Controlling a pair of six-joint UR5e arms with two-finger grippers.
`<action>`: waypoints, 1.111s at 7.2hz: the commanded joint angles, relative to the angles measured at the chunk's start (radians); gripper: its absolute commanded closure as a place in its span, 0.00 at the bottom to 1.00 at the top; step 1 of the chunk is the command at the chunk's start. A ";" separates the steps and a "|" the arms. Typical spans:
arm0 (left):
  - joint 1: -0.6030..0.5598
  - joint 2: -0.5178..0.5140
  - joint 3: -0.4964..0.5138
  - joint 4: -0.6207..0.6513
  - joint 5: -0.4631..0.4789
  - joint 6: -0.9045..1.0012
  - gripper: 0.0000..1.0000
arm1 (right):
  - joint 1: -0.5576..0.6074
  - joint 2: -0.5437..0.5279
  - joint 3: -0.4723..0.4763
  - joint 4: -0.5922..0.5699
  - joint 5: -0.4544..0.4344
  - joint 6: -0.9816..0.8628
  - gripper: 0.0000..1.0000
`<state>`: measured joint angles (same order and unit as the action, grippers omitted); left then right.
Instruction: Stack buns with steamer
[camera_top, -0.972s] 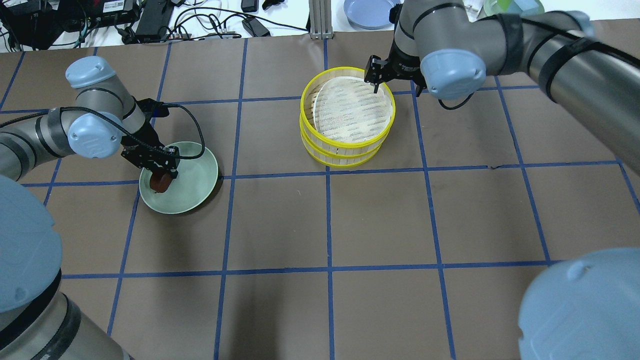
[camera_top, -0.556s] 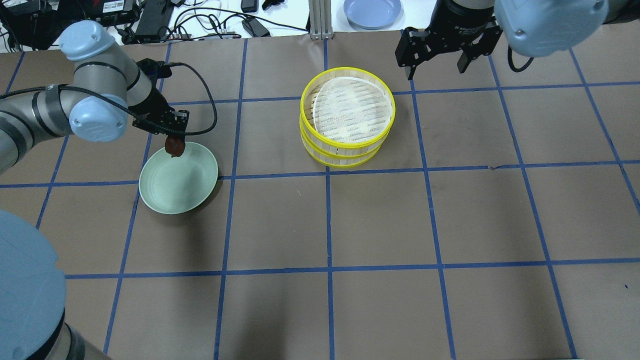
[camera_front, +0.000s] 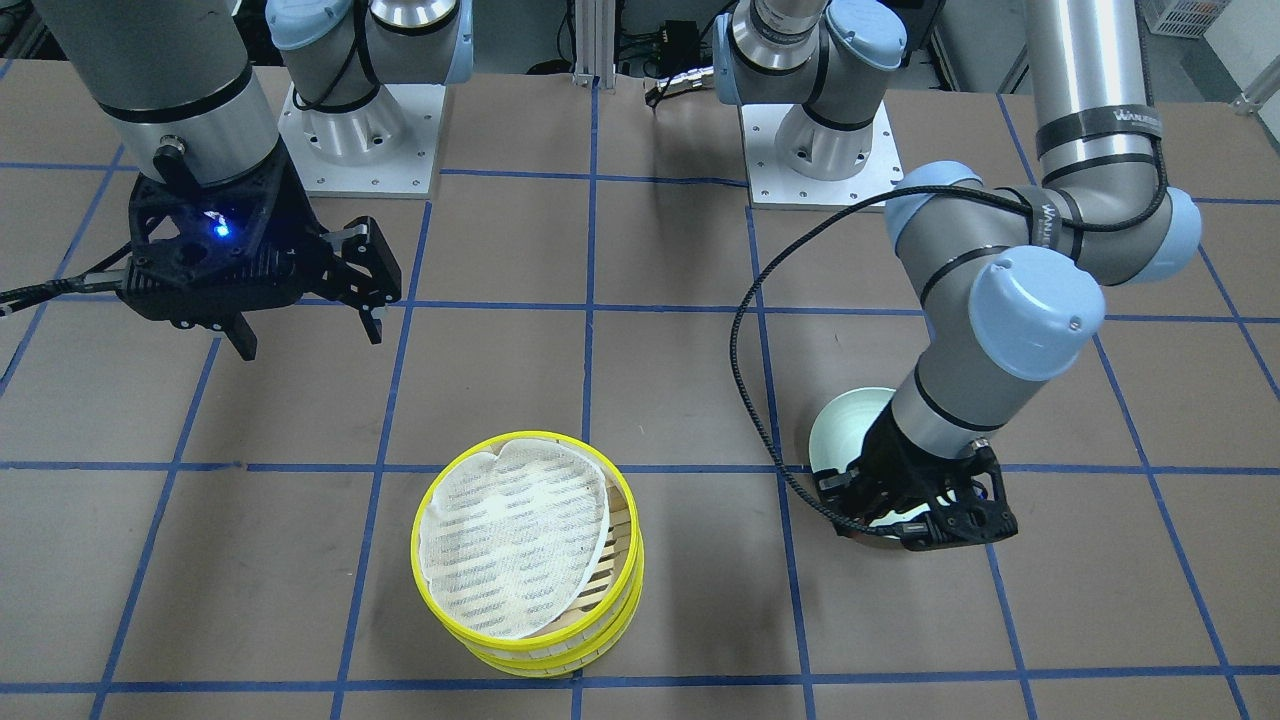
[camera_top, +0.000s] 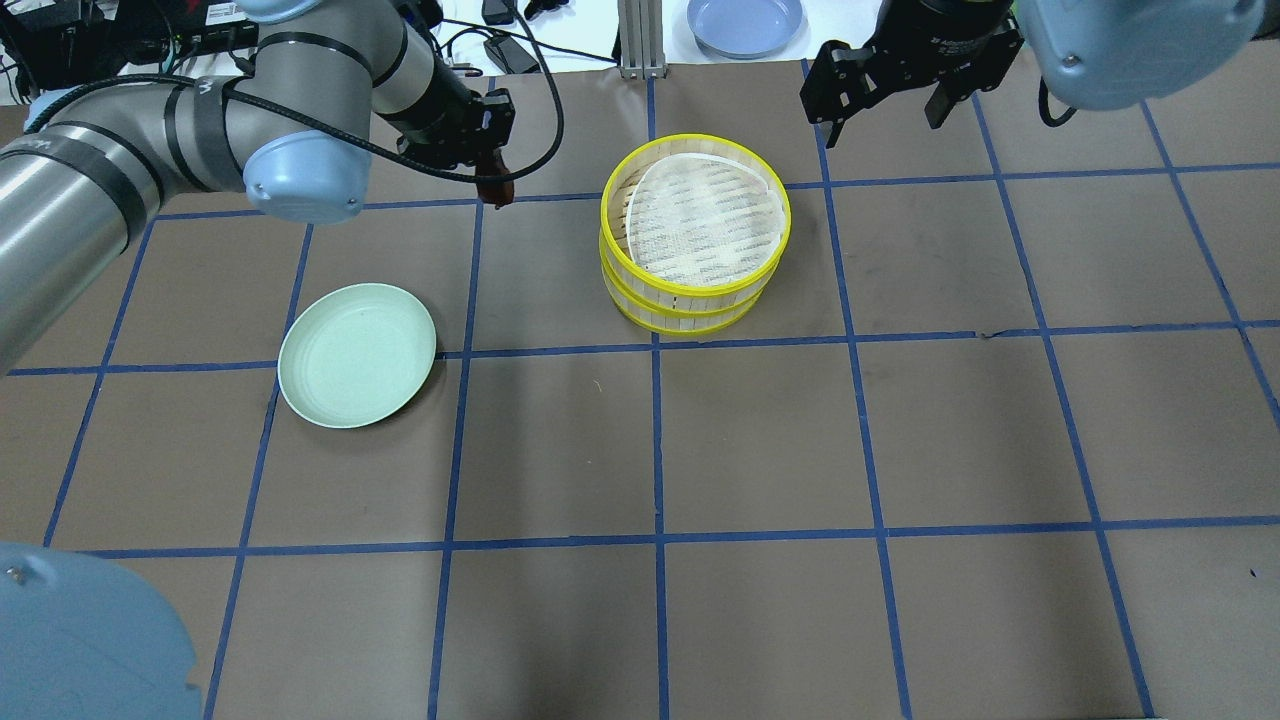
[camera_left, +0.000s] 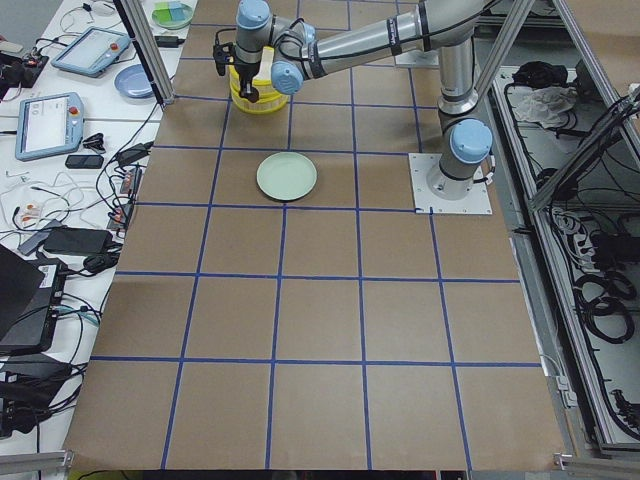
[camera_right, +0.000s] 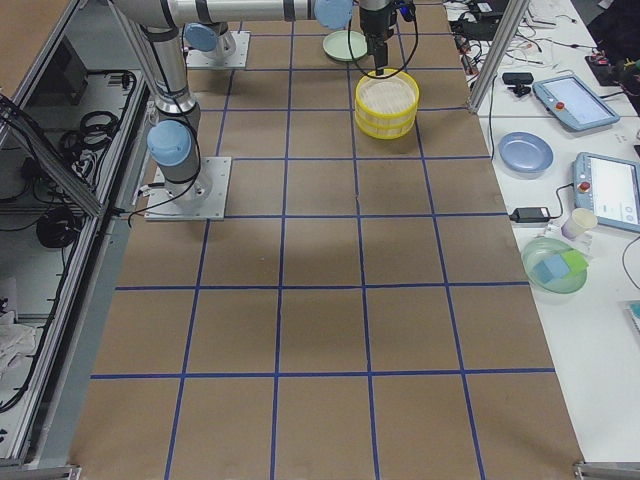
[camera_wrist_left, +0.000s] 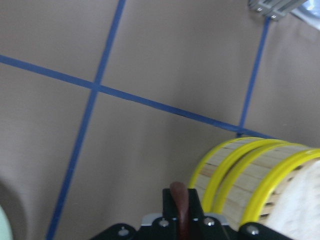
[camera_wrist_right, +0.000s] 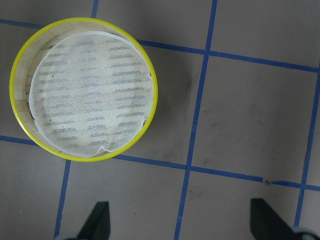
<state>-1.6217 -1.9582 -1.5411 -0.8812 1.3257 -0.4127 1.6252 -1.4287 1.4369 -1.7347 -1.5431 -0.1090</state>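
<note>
Starting with the stack of two round bamboo steamer trays with bright yellow rims (camera_top: 690, 302): probably light and stiff, safe to pinch at the rim wall, apt to slide on the brown paper-covered table (camera_top: 760, 430) if nudged. Standing on the far half of that table, one tray squarely on the other.

Next, the white mesh cloth liner (camera_top: 700, 215) inside the top tray: limp and thin, lying skewed, with bare slats along one side. Best not dragged across; likely to ruck under a sliding load.

Then the small dark red-brown bun (camera_wrist_left: 178, 200): looks light, possibly squashy, so worth only a gentle squeeze across its sides. Pinched between the closed-in fingers of the left gripper (camera_top: 493, 182), off the table, just beside the stack and well apart from the pale green round plate (camera_top: 357, 355). No sign of the cream-white bun in any view.

Left arm: stretched far forward, wrist turned down.

Right arm: raised beyond the stack, right gripper (camera_top: 884, 125) pointing down, fingers spread wide on nothing.
</note>
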 joint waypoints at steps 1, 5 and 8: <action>-0.055 -0.037 0.000 0.134 -0.162 -0.170 1.00 | 0.001 0.004 0.003 -0.005 0.003 0.005 0.00; -0.107 -0.128 0.001 0.212 -0.195 -0.242 0.69 | 0.001 0.005 0.013 -0.023 0.003 0.002 0.00; -0.107 -0.151 0.010 0.217 -0.192 -0.219 0.05 | -0.002 0.005 0.013 -0.025 -0.015 -0.012 0.00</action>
<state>-1.7284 -2.1026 -1.5362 -0.6665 1.1314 -0.6498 1.6250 -1.4235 1.4499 -1.7580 -1.5455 -0.1098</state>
